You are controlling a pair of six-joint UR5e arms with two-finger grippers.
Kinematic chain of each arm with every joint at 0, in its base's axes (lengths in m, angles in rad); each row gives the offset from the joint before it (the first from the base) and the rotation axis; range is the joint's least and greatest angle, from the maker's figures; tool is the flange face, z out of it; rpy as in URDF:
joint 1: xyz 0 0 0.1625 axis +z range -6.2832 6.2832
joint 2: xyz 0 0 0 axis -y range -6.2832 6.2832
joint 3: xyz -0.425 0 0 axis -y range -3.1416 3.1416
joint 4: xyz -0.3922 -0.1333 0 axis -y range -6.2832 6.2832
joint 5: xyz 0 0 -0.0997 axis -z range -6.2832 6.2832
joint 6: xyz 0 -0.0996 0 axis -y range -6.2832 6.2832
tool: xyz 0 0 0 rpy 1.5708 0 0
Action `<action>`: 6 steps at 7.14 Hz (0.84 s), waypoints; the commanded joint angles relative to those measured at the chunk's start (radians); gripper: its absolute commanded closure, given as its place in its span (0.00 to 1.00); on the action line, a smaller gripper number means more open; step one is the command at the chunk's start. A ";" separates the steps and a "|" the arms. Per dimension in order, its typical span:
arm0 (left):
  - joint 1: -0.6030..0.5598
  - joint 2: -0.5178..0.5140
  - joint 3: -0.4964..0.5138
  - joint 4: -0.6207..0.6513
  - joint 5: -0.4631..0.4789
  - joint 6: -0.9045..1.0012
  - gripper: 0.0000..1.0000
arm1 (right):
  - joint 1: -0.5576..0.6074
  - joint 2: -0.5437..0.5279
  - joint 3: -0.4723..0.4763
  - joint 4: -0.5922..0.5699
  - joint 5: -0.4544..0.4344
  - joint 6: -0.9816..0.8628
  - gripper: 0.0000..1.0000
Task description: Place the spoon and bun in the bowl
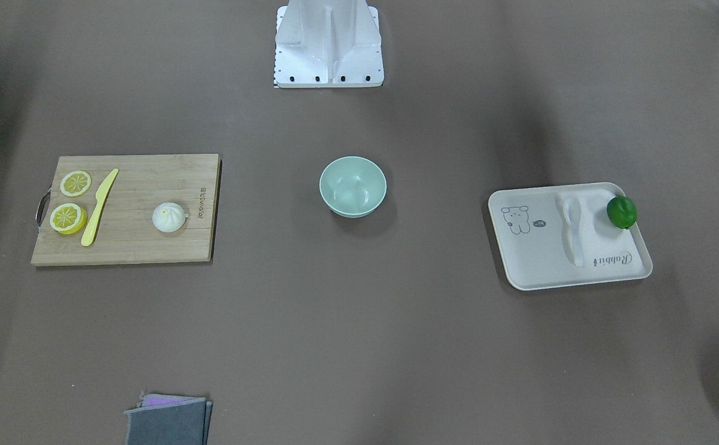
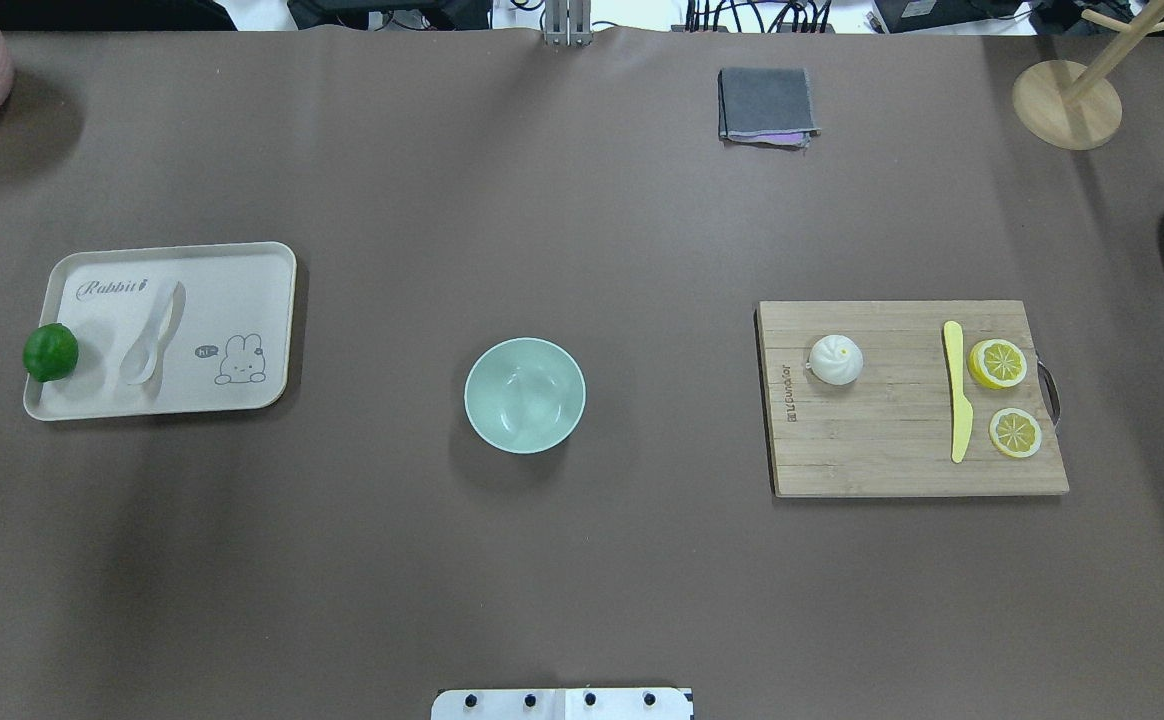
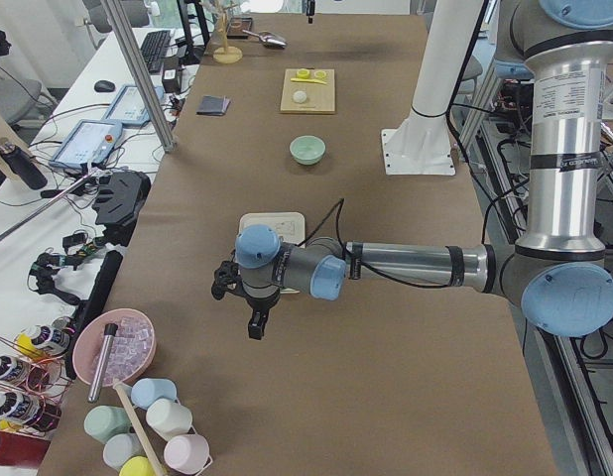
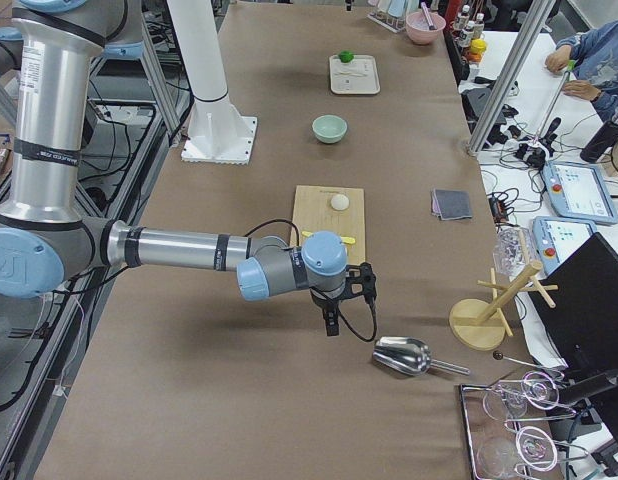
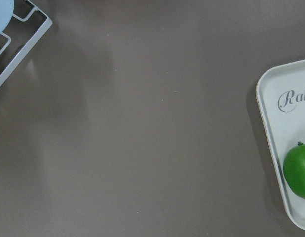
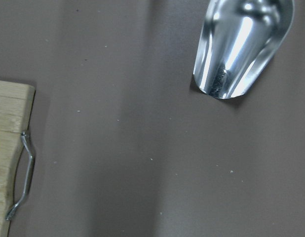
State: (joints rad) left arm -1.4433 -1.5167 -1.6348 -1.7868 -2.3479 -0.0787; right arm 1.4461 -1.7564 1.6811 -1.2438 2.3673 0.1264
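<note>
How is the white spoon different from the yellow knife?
The spoon is white with a rounded scoop; the knife is yellow, thin and flat. The spoon lies on the tray near the lime; the knife lies on the cutting board beside the lemon slices. Both lie flat with nothing holding them.

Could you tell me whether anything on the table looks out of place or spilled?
Nothing stands out. The pale mint-green bowl stands upright and empty, the white glossy soup spoon lies flat in the cream tray, and the white pleated bun sits upright on the bamboo cutting board.
</note>
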 commanded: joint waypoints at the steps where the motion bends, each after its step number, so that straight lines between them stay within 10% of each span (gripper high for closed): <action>1: -0.003 0.001 -0.008 0.003 -0.014 -0.003 0.01 | 0.003 -0.002 0.003 -0.043 -0.063 -0.002 0.00; 6: 0.001 0.020 -0.016 0.000 -0.010 -0.003 0.01 | 0.014 -0.006 0.006 -0.025 -0.048 -0.064 0.00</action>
State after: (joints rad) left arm -1.4428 -1.4976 -1.6487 -1.7855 -2.3555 -0.0810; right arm 1.4609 -1.7637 1.6885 -1.2745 2.3084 0.0657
